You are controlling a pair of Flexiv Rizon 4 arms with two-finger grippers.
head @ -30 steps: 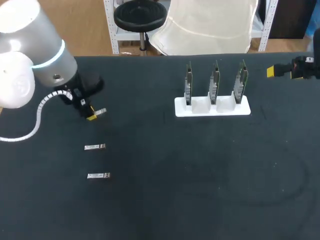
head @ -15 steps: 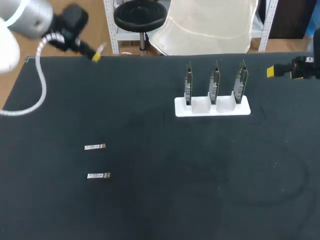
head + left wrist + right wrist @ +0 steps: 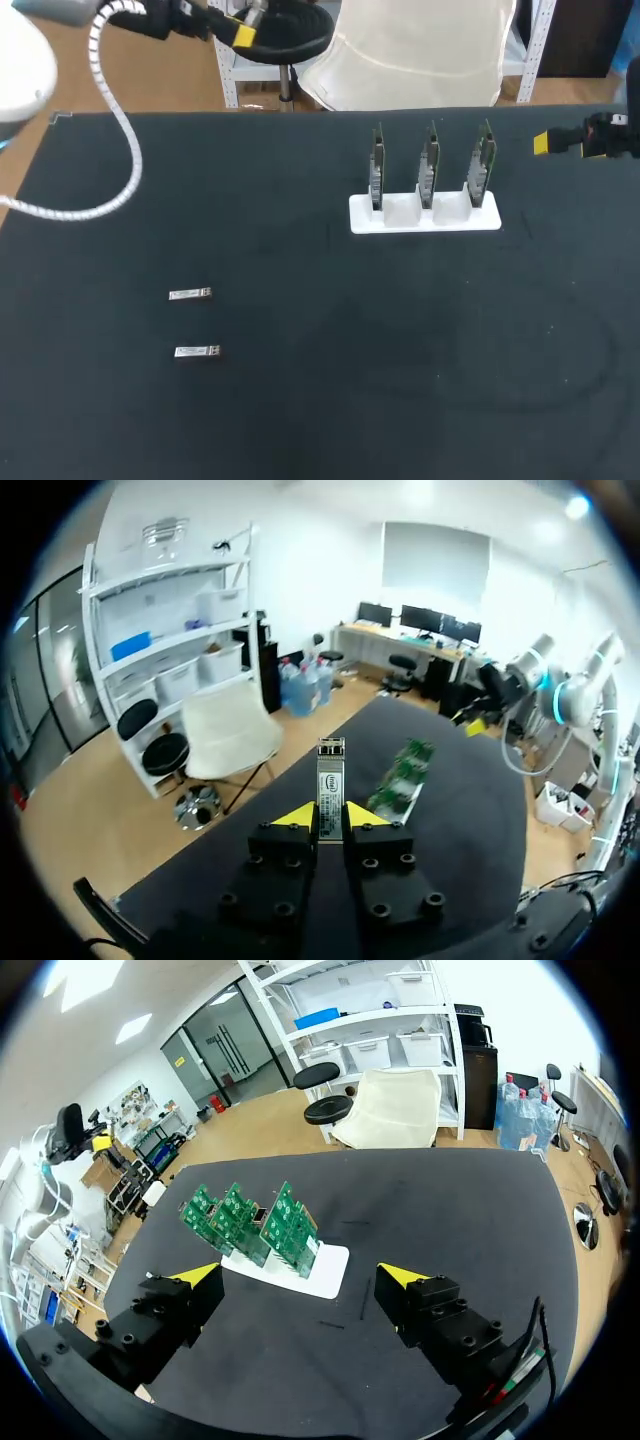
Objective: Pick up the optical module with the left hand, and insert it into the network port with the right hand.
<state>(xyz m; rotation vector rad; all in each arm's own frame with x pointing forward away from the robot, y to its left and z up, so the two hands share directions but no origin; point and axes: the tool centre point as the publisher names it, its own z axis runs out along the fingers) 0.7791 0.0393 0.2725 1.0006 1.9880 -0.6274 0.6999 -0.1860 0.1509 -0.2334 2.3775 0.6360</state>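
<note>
My left gripper (image 3: 331,815) is clamped on one optical module (image 3: 330,775), raised high near the table's far left side, well apart from the circuit boards (image 3: 430,165) upright in their white stand (image 3: 425,218). My right gripper (image 3: 305,1278) hangs spread and empty by the far right edge. Pick-up looks done. Next, I judge, comes handing the module across to my right.

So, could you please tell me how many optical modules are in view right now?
3. One optical module is held in the left gripper, well above the table. The farther module and the nearer module lie apart on its left side. None appears hidden.
</note>
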